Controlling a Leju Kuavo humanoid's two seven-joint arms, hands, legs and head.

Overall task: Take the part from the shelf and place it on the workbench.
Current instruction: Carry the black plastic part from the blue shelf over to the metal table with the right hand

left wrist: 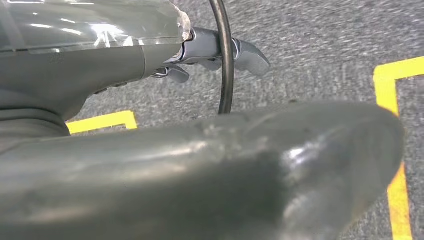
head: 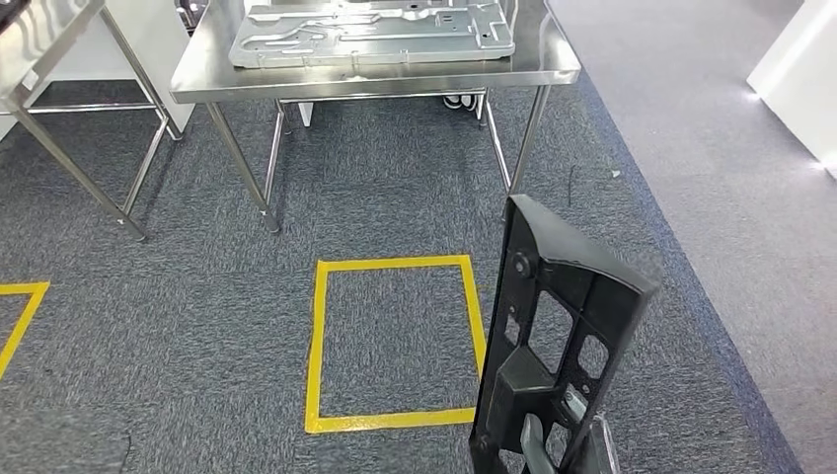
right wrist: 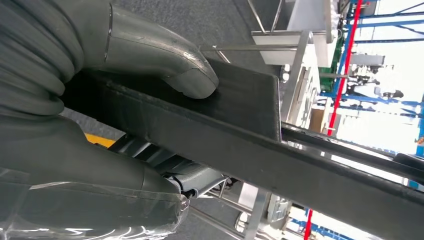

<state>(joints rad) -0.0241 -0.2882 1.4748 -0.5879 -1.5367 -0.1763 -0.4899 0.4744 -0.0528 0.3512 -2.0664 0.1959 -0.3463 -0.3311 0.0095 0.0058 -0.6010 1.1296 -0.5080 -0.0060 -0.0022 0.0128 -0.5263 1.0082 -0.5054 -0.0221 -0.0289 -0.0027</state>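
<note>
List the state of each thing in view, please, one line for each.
Black part: held upright over the carpet by the right hand, not yet on the workbench.
Right hand: grips the part, thumb pressed on its flat side.
Left hand: holds nothing, fingers curled in, above the carpet.
Workbench: stands ahead, with a grey metal panel lying flat on it.
Yellow tape square: on the carpet, nothing inside it.

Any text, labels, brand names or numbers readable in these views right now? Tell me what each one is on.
None readable.
Black part, held in the right hand: no label or marking.
Metal plate on the workbench: stamped shapes, no lettering.
Yellow tape square on the carpet: plain outline, no text.
Background racks in the right wrist view: too blurred to tell.
</note>
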